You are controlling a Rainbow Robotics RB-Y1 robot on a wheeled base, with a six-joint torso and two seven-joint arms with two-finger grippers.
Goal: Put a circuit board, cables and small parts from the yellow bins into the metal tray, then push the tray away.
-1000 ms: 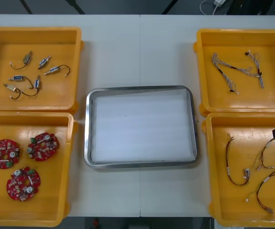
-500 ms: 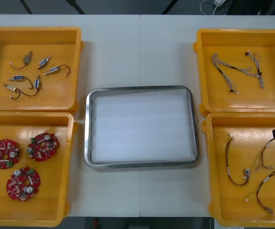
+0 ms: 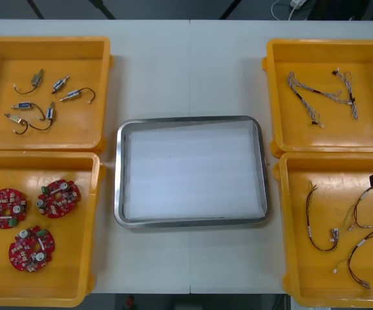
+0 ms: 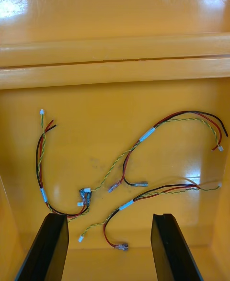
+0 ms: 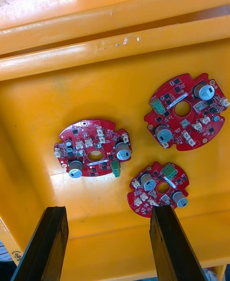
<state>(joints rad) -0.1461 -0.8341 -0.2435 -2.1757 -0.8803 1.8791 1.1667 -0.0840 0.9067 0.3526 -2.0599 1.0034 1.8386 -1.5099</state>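
Hovering over the near-left yellow bin [image 3: 63,274], the left gripper [image 5: 108,214] spreads its fingers above three round red circuit boards [image 5: 93,148], poised to pick one. The right gripper [image 4: 109,219], equally spread, waits over red and yellow cables [image 4: 147,134] in the near-right yellow bin [image 3: 287,258]. Between the bins, the metal tray [image 3: 189,119] holds nothing.

The front camera looks steeply down on the whole table [image 3: 189,71]. The wrist cameras hang close, facing down: left into the near-left yellow bin [image 5: 115,53] of round red circuit boards [image 5: 93,148], right into the near-right yellow bin [image 4: 115,70] of red and yellow cables [image 4: 147,134], both shared with the overhead view.
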